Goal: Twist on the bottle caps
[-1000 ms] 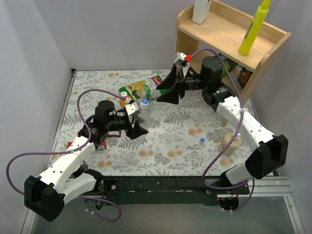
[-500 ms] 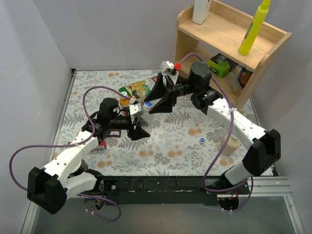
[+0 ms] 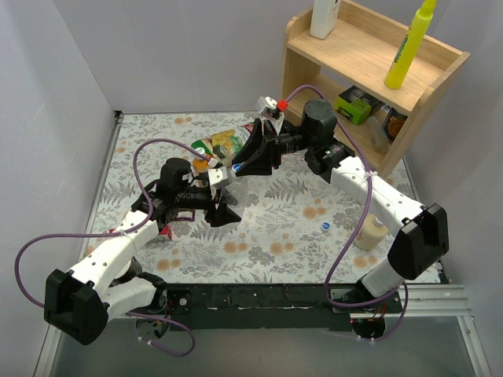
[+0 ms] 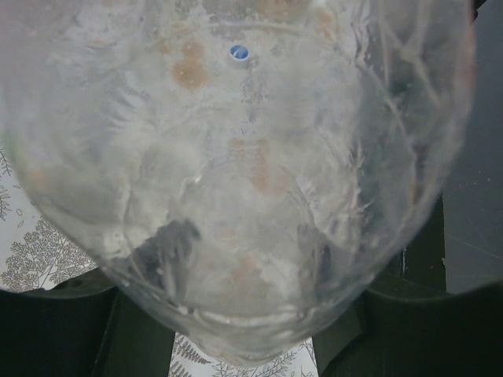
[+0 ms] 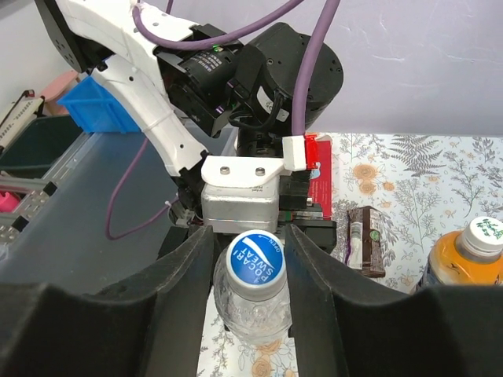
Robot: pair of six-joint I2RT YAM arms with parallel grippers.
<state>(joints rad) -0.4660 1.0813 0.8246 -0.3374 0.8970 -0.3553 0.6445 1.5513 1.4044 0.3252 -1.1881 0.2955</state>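
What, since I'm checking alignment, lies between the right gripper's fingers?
The blue cap atop the clear bottle; the right wrist view shows it.

right gripper [image 5: 248,236] swung left from shelf [image 3: 357,56], now straddling blue cap [image 5: 255,258] on clear bottle [image 5: 253,316]

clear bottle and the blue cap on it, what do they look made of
The clear bottle looks like thin glossy colourless plastic: the floral table cover shows through its crinkled wall. The blue cap looks like hard opaque plastic, smooth with slight sheen, white lettering printed on top.
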